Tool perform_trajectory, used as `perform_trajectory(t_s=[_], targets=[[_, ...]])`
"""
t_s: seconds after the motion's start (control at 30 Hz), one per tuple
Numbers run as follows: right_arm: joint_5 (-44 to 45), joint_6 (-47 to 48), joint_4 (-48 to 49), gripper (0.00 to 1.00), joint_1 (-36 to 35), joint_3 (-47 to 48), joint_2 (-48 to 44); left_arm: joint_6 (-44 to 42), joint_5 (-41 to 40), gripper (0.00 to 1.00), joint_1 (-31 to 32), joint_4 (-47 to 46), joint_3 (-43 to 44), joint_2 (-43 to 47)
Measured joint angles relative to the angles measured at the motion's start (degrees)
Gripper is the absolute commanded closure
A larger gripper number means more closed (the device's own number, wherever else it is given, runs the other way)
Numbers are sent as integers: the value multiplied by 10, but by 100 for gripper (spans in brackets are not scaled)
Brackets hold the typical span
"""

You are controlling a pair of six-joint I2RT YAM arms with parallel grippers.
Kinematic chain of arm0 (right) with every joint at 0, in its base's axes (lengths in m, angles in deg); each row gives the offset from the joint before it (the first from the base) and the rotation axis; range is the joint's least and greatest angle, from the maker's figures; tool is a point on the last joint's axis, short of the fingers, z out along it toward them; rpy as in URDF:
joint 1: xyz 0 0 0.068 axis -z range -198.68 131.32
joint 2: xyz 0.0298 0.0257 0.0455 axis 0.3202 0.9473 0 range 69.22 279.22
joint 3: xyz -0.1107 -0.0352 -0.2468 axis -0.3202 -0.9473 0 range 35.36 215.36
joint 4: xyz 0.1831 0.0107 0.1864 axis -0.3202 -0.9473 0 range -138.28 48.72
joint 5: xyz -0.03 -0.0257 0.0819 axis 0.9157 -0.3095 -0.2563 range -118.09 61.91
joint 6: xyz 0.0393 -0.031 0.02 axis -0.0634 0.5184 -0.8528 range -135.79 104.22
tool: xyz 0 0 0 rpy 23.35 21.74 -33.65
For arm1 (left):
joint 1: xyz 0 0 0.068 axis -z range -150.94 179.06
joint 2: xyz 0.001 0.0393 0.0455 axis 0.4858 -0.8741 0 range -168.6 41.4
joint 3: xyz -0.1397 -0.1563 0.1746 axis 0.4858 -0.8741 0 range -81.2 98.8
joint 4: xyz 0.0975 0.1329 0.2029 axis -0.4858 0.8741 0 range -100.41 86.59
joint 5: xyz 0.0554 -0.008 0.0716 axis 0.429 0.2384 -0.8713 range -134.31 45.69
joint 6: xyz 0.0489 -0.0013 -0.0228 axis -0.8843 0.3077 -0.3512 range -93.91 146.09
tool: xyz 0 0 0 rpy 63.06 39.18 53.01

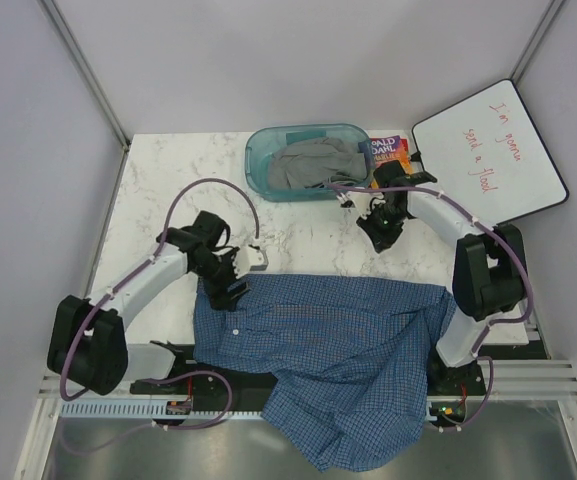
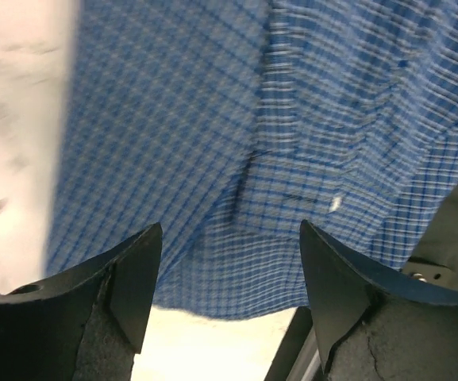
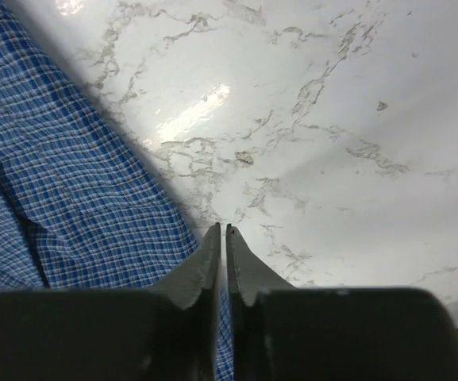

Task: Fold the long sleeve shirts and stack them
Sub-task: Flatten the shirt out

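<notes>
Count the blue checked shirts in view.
1: the blue checked shirt, draped over the near edge of the table. Grey cloth in the teal bin may hide others.

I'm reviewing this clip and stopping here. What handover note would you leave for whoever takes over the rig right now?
Left gripper: open, holding nothing, just above the far-left part of the blue checked shirt.
Right gripper: shut, empty, over bare table near the teal bin.
Shirt: spread unfolded along the near edge, part hanging off the front. Grey cloth lies in the bin.
Done: no fold visible.
Left: fold and stack.
</notes>
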Motion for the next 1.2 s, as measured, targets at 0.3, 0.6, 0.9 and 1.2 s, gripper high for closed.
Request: perform_trajectory(t_s=[0.3, 0.6, 0.9, 1.2], targets=[[-35, 0, -55, 49, 0, -38, -113, 31, -28, 23, 112, -33, -73, -28], [-47, 0, -82, 47, 0, -60, -153, 62, -63, 82, 137, -65, -98, -28], [-70, -7, -92, 25, 0, -60, -157, 85, -49, 98, 138, 3, 7, 73], [-143, -10, -78, 2, 0, -61, -204, 119, -44, 98, 138, 17, 172, 69]])
